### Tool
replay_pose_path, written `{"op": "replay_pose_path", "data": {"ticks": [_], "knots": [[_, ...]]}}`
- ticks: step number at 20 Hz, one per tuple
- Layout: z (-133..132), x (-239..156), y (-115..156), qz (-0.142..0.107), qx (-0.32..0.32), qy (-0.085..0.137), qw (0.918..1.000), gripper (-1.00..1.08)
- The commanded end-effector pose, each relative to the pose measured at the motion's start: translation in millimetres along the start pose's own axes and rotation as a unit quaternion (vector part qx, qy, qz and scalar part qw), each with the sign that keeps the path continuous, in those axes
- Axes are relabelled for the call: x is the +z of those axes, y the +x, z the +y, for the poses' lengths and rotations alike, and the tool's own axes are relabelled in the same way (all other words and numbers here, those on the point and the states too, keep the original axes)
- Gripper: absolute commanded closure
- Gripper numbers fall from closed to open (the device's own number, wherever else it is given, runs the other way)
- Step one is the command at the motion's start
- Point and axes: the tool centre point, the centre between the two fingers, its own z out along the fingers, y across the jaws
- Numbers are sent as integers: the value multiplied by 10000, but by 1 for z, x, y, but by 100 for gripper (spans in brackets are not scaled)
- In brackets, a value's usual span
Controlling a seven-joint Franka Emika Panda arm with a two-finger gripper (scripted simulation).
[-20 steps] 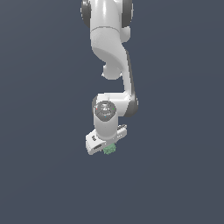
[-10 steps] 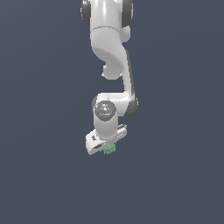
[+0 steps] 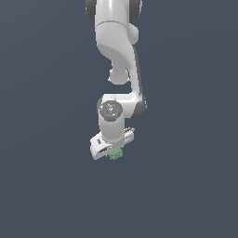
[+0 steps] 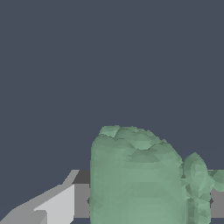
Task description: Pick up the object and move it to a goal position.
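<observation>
The object (image 3: 116, 154) is a small pale-green bumpy blob that peeks out just under the white gripper (image 3: 113, 152) at the end of the arm in the exterior view. In the wrist view the object (image 4: 138, 179) fills the space between the fingers. One grey finger pad (image 4: 81, 194) lies against one side of it, and a sliver of the other finger (image 4: 217, 202) shows at its far side. The gripper is shut on the object. Most of the object is hidden behind the hand in the exterior view.
The white arm (image 3: 116, 56) reaches down from the upper edge of the exterior view. A plain dark grey-blue surface (image 3: 186, 186) lies all around it, and no other things are in view.
</observation>
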Motion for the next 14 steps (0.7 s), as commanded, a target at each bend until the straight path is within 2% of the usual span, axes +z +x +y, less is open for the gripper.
{"op": "replay_pose_path", "data": {"ticks": [1, 14], "knots": [[-3, -6, -7, 3, 1, -2, 10000, 108], [-29, -60, -74, -1, 2, -7, 10000, 108]]}}
